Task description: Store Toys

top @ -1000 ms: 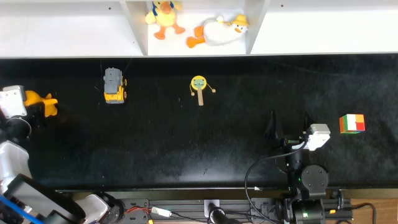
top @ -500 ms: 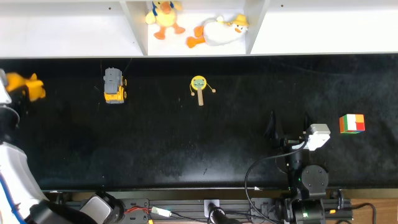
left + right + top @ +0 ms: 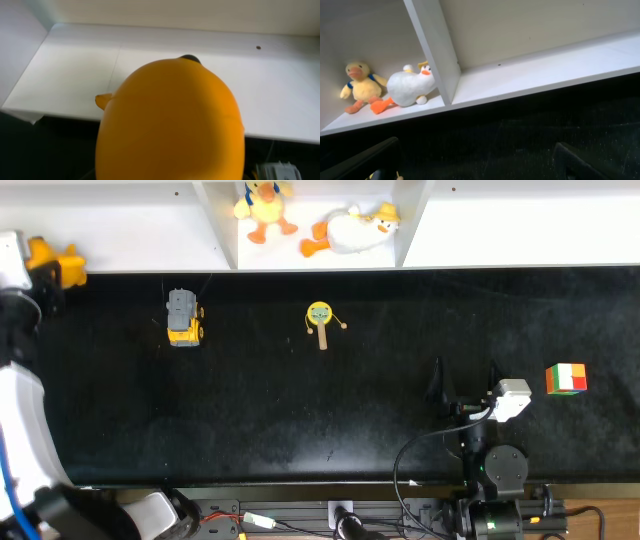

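My left gripper [image 3: 46,276] is shut on an orange rounded toy [image 3: 56,260] at the far left, at the front edge of the white shelf's left compartment [image 3: 130,230]. In the left wrist view the orange toy [image 3: 170,120] hides the fingers, with the left compartment's white floor [image 3: 70,75] behind it. On the black table lie a yellow and grey toy truck [image 3: 184,317], a small green rattle [image 3: 320,320] and a coloured cube [image 3: 566,378]. My right gripper [image 3: 464,383] is raised at the right, open and holding nothing, left of the cube.
The shelf's middle compartment holds a yellow plush duck [image 3: 265,208] and a white plush duck [image 3: 352,230], also seen as yellow duck [image 3: 357,85] and white duck [image 3: 410,87]. A white divider [image 3: 437,50] separates it from the right compartment [image 3: 545,65].
My left arm has lifted the orange toy from the table's left edge and carried it back to the left shelf compartment. The right arm has not moved.
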